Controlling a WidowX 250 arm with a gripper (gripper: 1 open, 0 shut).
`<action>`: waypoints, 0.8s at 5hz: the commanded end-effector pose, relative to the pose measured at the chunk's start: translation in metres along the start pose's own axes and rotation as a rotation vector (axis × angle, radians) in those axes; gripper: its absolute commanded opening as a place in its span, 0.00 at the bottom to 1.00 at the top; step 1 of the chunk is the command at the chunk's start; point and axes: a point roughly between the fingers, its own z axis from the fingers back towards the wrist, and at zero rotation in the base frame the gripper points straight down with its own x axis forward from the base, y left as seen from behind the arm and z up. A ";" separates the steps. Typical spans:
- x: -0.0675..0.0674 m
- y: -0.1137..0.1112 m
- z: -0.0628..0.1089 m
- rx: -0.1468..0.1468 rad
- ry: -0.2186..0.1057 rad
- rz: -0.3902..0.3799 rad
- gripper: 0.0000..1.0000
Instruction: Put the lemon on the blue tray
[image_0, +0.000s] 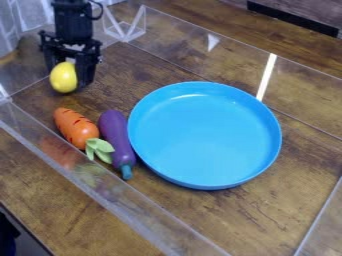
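Note:
The lemon (62, 77), small and bright yellow, is at the far left of the wooden table, between the black fingers of my gripper (70, 80). The gripper points down and is shut on it. The lemon's right side is partly hidden by a finger (88, 70). The blue tray (205, 133), a large round dish with a low rim, lies to the right of the middle, well apart from the gripper and holding nothing.
An orange carrot (76, 127) and a purple eggplant (116, 138) lie side by side between the lemon and the tray's left rim. A clear plastic wall (80, 185) runs along the table's near left edge. Clear plastic pieces (127, 20) stand at the back.

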 end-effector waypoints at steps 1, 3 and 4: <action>0.001 -0.014 0.020 0.025 -0.073 -0.029 0.00; -0.015 -0.038 0.041 0.051 -0.104 -0.042 0.00; -0.020 -0.045 0.051 0.055 -0.110 -0.029 0.00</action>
